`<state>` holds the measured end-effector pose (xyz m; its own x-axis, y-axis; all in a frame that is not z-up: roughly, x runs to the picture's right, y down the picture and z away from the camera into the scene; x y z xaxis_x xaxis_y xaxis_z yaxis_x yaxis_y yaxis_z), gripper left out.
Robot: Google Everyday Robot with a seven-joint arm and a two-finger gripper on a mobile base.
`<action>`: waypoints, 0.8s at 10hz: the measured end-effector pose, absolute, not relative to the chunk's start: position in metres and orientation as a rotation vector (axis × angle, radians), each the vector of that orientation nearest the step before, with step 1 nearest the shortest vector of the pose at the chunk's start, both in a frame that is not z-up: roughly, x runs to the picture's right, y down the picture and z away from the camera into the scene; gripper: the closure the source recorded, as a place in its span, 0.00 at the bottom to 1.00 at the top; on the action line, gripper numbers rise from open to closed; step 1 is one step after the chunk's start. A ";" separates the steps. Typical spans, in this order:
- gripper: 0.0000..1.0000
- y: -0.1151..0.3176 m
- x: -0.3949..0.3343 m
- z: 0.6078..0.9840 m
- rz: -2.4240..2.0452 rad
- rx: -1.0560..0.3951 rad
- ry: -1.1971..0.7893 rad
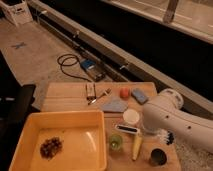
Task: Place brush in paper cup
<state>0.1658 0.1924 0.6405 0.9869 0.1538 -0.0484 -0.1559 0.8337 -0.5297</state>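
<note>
The worktop [70, 92] is pale wood with a visible grain, and the white, smooth-shelled arm [175, 120] comes in from the right. The gripper [145, 131] sits at the arm's rounded end, well above the wood. It is closed on the middle of the brush [128, 128], though the fingers themselves are mostly hidden under the arm.

The slim white wrist camera with its black front sticks out to the left of the gripper. The brush's round, dark bristle head shows on the gripper's right. The paper cup [131, 116] is an off-white cylinder with a pale round top. It stands upright just behind the wrist camera, up and to the left of the gripper.

Nearer the camera than the gripper are a small green cup [116, 142], a yellowish elongated vegetable [136, 146] and a dark grey round container [157, 157]. Far to the gripper's left, a glossy yellow plastic tray [30, 125] holds a dark crumbly clump [50, 147].

Beyond the gripper lie a folded grey-blue cloth [114, 105], an orange-red round thing [125, 93] and a blue block [139, 95]. A black cable [67, 62] is coiled on the floor further back. The white box [17, 11] at the top left bears markings too blurred to read.
</note>
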 end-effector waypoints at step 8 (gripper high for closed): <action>1.00 0.192 0.037 0.606 -0.290 -0.484 -0.286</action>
<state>0.0367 0.1917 0.6057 0.9197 -0.2040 0.3354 0.3379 0.8463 -0.4119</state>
